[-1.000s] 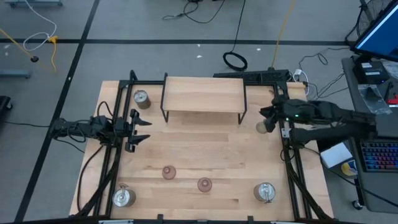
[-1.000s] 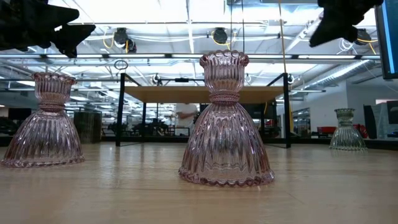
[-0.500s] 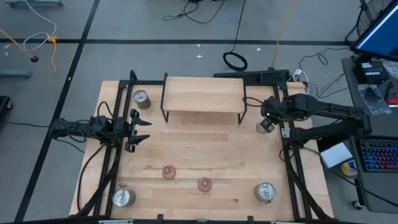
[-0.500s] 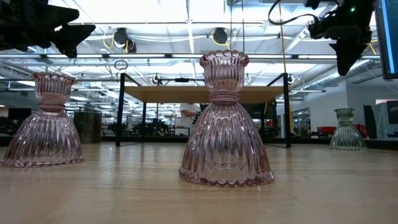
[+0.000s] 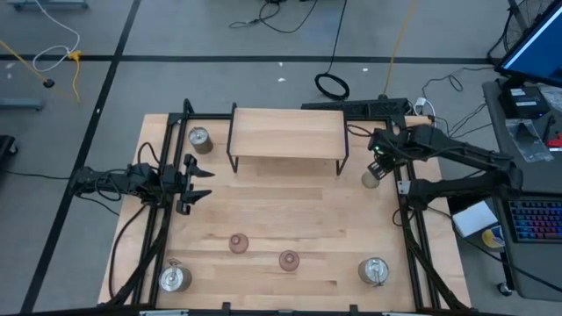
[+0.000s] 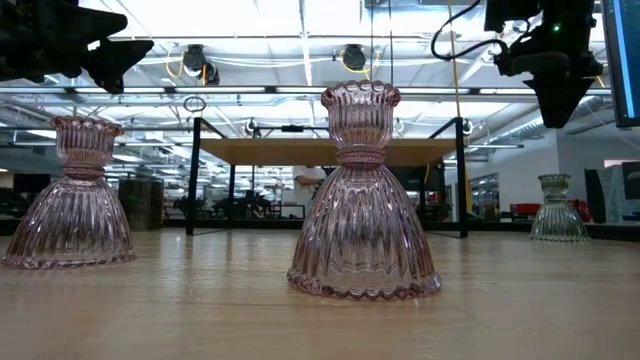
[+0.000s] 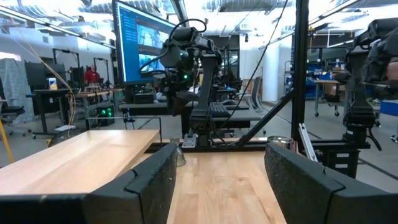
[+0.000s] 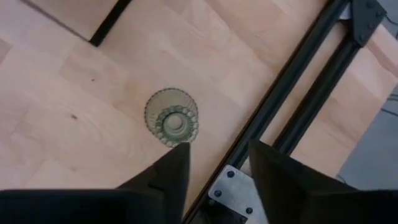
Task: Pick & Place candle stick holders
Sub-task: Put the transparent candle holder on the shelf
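Hovering above the greenish glass holder (image 8: 171, 117), right gripper (image 8: 214, 163) with fingers apart, nothing held.

Table (image 5: 290, 219) viewed straight down from overhead; level from tabletop height, near the pink holder (image 6: 363, 195). Right wrist view is aimed down at the greenish holder (image 8: 171, 117), shared with overhead (image 5: 371, 179).

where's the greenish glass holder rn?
High view: the greenish glass holder stands on the table's right side, just right of the wooden shelf's right leg, beside the right frame rail, with the right gripper above it.
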Robot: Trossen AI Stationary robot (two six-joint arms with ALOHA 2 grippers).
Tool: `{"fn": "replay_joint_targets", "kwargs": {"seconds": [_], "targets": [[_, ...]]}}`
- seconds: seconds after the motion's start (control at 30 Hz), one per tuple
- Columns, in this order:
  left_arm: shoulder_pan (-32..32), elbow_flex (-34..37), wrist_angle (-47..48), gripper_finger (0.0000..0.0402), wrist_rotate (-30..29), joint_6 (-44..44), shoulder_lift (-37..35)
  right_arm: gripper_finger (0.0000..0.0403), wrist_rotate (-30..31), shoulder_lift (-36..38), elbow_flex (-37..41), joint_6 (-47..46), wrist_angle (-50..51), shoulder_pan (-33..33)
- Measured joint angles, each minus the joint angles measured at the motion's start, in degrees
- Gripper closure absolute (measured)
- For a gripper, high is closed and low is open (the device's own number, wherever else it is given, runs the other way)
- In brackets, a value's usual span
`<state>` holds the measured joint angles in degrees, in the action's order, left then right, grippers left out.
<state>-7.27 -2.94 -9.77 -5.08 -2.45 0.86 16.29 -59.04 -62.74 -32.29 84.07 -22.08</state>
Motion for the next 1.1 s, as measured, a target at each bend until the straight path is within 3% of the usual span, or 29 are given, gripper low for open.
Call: {"fn": "replay_joint_targets", "kwargs": {"seconds": [0.17, 0.33, 0.73, 1.1], "targets": [[0.0, 0.0, -1.09, 0.0158, 0.0, -0.01, -0.01, 0.018, -0.04, -1.15, 0.0, -0.02, -0.19, -3.07], [0.0, 0.0, -1.15, 0.0158, 0.0, 0.61, -0.01, 0.0154, -0.07, -3.39, 0.02, -0.02, -0.24, -5.3], [0.0, 0.0, -1.08, 0.0158, 0.0, 4.08, 0.0, 0.0157, -0.11, -6.84, 0.79, 1.07, -1.79, -6.52], [0.0, 0.0, -1.04, 0.0158, 0.02, 6.05, -0.01, 0.0156, -3.02, -6.64, 13.47, -0.16, -6.95, -6.58]]}}
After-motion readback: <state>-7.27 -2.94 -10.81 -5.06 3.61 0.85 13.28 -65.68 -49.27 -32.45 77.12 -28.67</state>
